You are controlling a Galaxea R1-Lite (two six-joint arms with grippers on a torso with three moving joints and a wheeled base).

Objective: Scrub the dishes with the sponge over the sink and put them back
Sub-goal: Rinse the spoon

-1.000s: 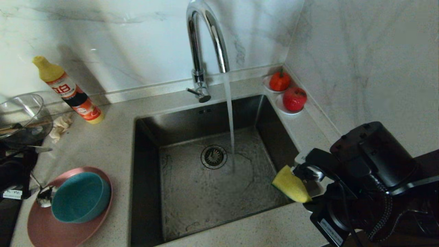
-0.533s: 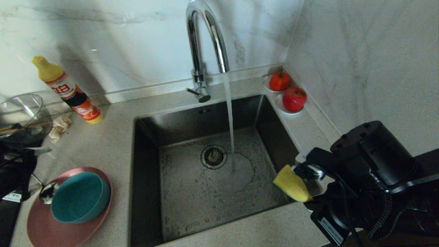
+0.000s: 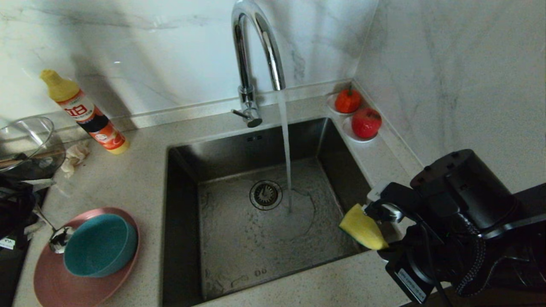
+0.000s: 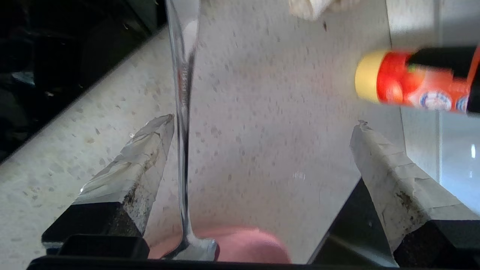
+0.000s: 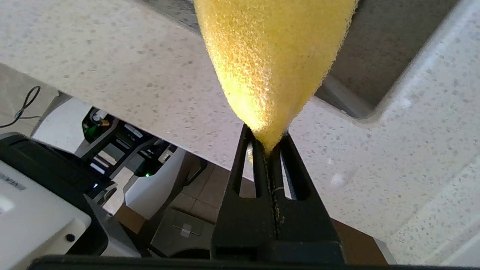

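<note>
Left wrist view: the left gripper (image 4: 262, 165) is being held wide open and empty, the spoon (image 4: 183, 123) lying just beside one finger, the pink plate (image 4: 243, 245) beneath. The sponge (image 3: 362, 228) is being pinched by the closed right gripper (image 5: 268, 148) at the sink (image 3: 183, 204) rim.

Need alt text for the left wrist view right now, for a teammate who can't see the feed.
The open left gripper straddles the thin silver spoon, whose handle runs close beside one taped finger over the speckled countertop. The pink plate shows by the spoon's bowl end; an orange bottle is beyond.
</note>
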